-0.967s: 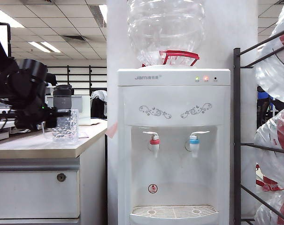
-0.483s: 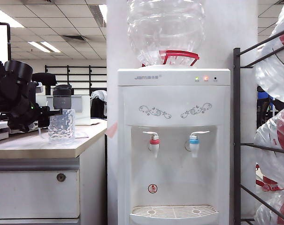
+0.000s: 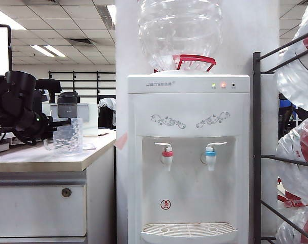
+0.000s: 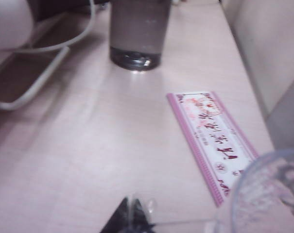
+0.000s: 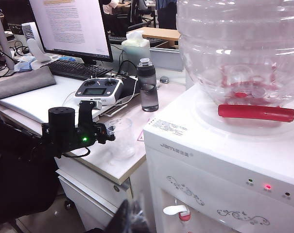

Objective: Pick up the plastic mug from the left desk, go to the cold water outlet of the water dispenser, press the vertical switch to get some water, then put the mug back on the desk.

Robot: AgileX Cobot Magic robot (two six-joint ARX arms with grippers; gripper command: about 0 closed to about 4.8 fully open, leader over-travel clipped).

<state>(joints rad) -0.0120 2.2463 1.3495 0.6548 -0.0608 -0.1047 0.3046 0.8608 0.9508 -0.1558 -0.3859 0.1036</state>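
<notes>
Exterior view: left end effector (image 3: 67, 122) closed at the plastic mug (image 3: 68, 136) handle, mug standing on the counter (image 3: 42, 160). Right end effector (image 5: 132, 213) raised near the water dispenser (image 5: 224, 160); opening unreadable.

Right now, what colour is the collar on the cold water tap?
Blue, clearest in the exterior view.

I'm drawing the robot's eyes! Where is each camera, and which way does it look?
Exterior view: faces the water dispenser; left hand at the plastic mug.
Left wrist view: looks down on the left desk; left hand's tip grips the mug.
Right wrist view: up high, overlooks dispenser and desk; right hand's blurred tip shows.
All share the mug.
</notes>
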